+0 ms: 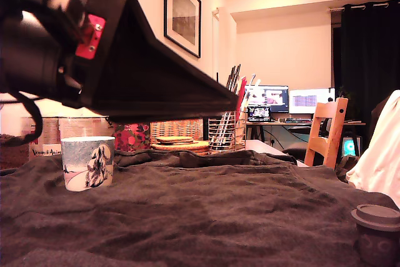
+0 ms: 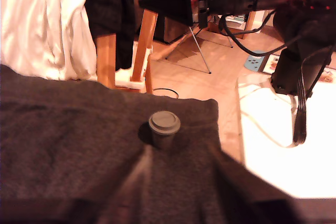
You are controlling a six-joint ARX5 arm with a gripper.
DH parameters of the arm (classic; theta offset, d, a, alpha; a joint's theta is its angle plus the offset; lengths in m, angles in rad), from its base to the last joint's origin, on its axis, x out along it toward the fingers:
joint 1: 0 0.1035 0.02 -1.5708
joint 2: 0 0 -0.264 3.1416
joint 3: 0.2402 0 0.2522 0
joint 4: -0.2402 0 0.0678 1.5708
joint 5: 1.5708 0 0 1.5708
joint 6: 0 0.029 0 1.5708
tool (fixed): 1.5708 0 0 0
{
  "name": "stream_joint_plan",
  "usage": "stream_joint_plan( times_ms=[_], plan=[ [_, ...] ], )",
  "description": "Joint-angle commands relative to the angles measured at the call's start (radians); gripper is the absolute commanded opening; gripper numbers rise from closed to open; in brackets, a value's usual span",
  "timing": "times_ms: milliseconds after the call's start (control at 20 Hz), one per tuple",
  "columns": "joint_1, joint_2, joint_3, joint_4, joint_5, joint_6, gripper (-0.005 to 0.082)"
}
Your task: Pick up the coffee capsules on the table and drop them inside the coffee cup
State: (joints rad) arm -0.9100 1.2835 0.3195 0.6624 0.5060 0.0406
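From here I count one dark grey coffee capsule [image 1: 377, 233] [image 2: 164, 128] on the table [image 1: 206, 217] [image 2: 68, 150], one coffee cup [image 1: 88, 162], one wire utensil holder [image 1: 226, 130], one wooden chair [image 1: 327, 130] and two lit monitors [image 1: 290, 99].

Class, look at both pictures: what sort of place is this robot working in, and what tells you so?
Probably a home living room or study: a framed picture on the wall, a wooden chair, computer screens on a desk, curtains.

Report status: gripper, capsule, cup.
Gripper above table, state unclear, nothing held. Grey capsule upright on cloth, exterior view's right. Cup far left. Path clear.
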Motion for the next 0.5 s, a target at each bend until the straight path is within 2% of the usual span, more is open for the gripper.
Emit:
stream_joint_plan(
  times_ms=[0, 300, 450],
  plan=[
    [-0.013, -0.006, -0.007, 0.019, 0.001, 0.022, 0.0468],
    [-0.049, 0.015, -0.005, 0.019, -0.051, 0.039, 0.0499],
    [-0.049, 0.051, 0.010, 0.020, -0.051, 0.040, 0.0499]
  ],
)
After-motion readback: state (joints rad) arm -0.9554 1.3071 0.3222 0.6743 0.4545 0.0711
